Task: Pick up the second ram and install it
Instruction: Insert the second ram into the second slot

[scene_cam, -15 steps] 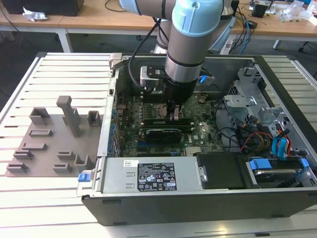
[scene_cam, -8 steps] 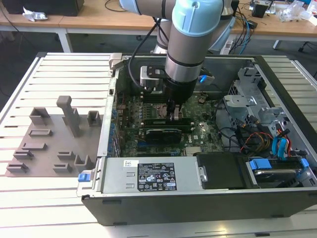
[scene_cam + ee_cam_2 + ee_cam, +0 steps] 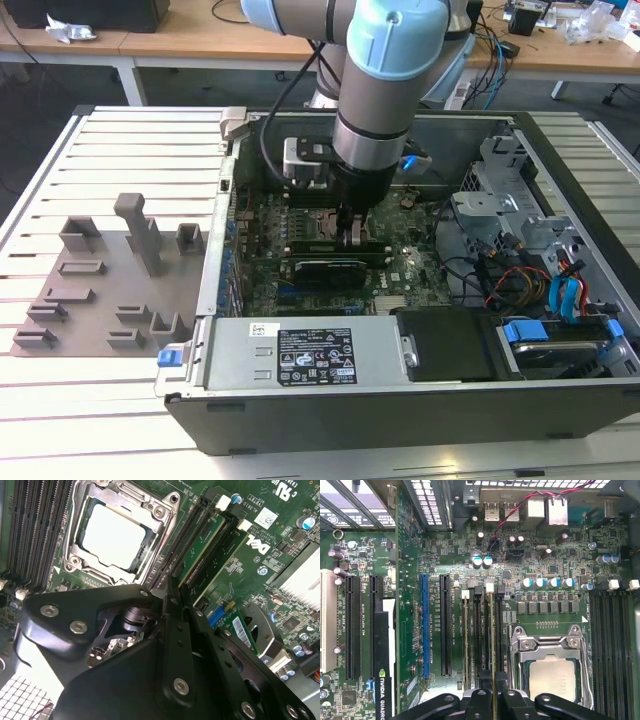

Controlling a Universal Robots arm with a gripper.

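The gripper (image 3: 492, 692) is down over the motherboard (image 3: 450, 555), fingers closed on the second ram (image 3: 493, 640), edge-on in its slot beside the processor socket (image 3: 551, 670); seating looks underway, not finished.

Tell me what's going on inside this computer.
The robot arm reaches into the open black computer case. Its black end effector looks closed on the slim green circuit-board ram stick. The stick stands edge-on along a black memory slot on the green motherboard, beside the square metal processor socket. Whether the stick is fully seated cannot be told.
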